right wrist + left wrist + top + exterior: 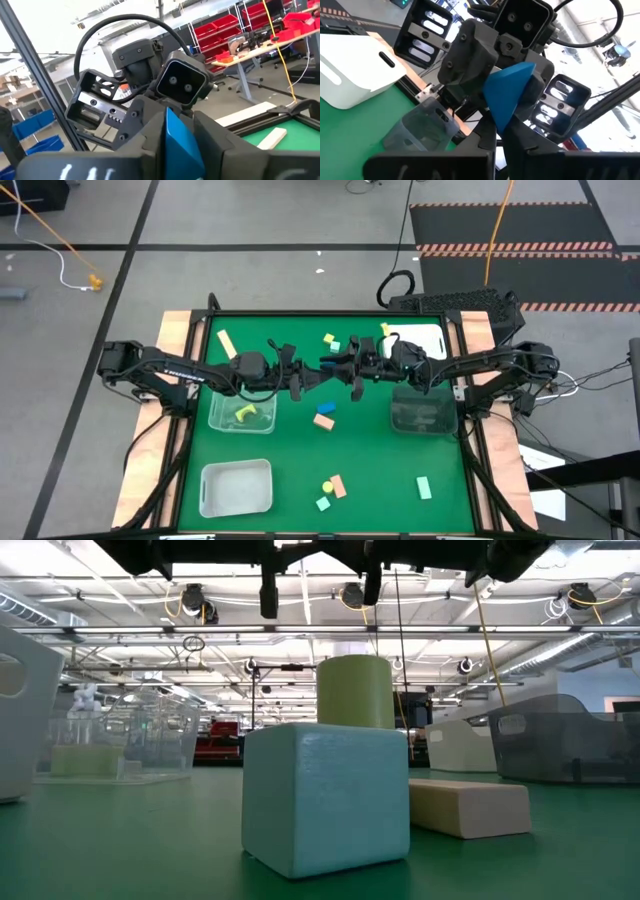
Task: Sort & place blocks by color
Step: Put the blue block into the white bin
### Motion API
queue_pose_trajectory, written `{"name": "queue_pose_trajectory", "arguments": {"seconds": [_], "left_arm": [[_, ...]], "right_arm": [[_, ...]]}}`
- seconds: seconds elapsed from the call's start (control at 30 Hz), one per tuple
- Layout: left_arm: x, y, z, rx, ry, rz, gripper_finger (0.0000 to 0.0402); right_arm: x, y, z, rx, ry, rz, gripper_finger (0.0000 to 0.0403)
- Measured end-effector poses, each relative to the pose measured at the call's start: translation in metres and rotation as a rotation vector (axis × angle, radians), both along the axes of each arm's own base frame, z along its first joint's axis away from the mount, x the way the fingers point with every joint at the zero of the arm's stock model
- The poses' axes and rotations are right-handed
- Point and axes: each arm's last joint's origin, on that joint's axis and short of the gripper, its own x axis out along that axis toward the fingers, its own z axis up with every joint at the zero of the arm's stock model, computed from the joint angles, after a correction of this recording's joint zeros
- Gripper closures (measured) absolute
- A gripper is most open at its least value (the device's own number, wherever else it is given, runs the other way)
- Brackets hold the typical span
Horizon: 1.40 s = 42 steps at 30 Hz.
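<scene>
Currently held: a blue block (183,146), raised above the middle of the tabletop (290,450), between the two grippers.
Right gripper (352,380): reaches in from the right edge to the tabletop's centre; in its own wrist view its fingers (225,150) are closed against the blue block's two faces.
Left gripper (303,383): reaches in from the left edge, nose to nose with the right gripper, right up against the same block; whether it is gripping cannot be told.
Second blue block (327,409): on the tabletop just nearer than the grippers, touching a peach block (323,421).
Near-edge cluster: a mint cube (325,795), a yellow cylinder (353,690) just behind it, and a peach bar (468,805) lying flat beside them.
Mint bar (424,488): alone, toward the near right corner.
Far-edge blocks: a peach stick (226,343) toward the far left corner; a yellow cube (328,338) just beside a mint piece (336,346) near the middle; another yellow piece (385,330) further right.
Left clear tub (222,420): left of centre, with a yellow arch (247,413) inside.
Right clear tub (400,420): right of centre, under the right arm.
White tub (236,468): by the near left corner.
Second white tub (425,335): at the far right corner.
</scene>
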Motion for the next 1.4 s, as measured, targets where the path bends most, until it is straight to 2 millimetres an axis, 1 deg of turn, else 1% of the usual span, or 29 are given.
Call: {"name": "queue_pose_trajectory", "arguments": {"seconds": [0.1,0.17,0.4,0.53,0.7,0.8,0.9,1.1,1.23,1.3,1.4], "left_arm": [[0.0,0.0,0.0,0.006,0.0,0.002,0.0394],[0.0,0.0,0.0,0.0,0.0,0.002,0.0387],[0.0,0.0,0.0,-0.032,-0.002,0.003,0.0323],[0.0,0.0,0.0,-0.037,-0.006,0.002,0.0294],[0.0,-0.006,-0.001,-0.034,0.014,-0.046,0.0269],[0.0,-0.008,-0.004,-0.034,0.042,-0.053,0.0262],[0.0,-0.008,-0.006,-0.038,0.059,-0.053,0.0259],[0.0,-0.007,-0.007,-0.038,0.068,-0.05,0.0259],[0.0,-0.004,-0.007,-0.039,0.07,-0.04,0.0258],[0.0,-0.002,-0.007,-0.039,0.072,-0.034,0.0258],[0.0,0.001,-0.007,-0.04,0.073,-0.024,0.0258]], "right_arm": [[0.0,0.0,0.0,0.019,0.0,0.003,0.0338],[0.0,0.0,0.0,0.025,0.0,0.005,0.0338],[0.0,-0.003,0.0,0.043,0.0,0.024,0.0338],[-0.005,-0.013,0.003,0.01,0.01,-0.011,0.0338],[-0.022,-0.035,0.011,-0.053,0.108,-0.107,0.0338],[-0.038,-0.048,0.011,-0.064,0.22,-0.163,0.0338],[-0.054,-0.058,0.005,-0.046,0.384,-0.245,0.0338],[-0.089,-0.067,-0.022,-0.017,0.822,-0.454,0.0338],[-0.11,-0.071,-0.038,0.028,1.073,-0.628,0.0338],[-0.119,-0.073,-0.043,0.073,1.145,-0.695,0.0338],[-0.126,-0.075,-0.046,0.138,1.195,-0.763,0.0338]]}}
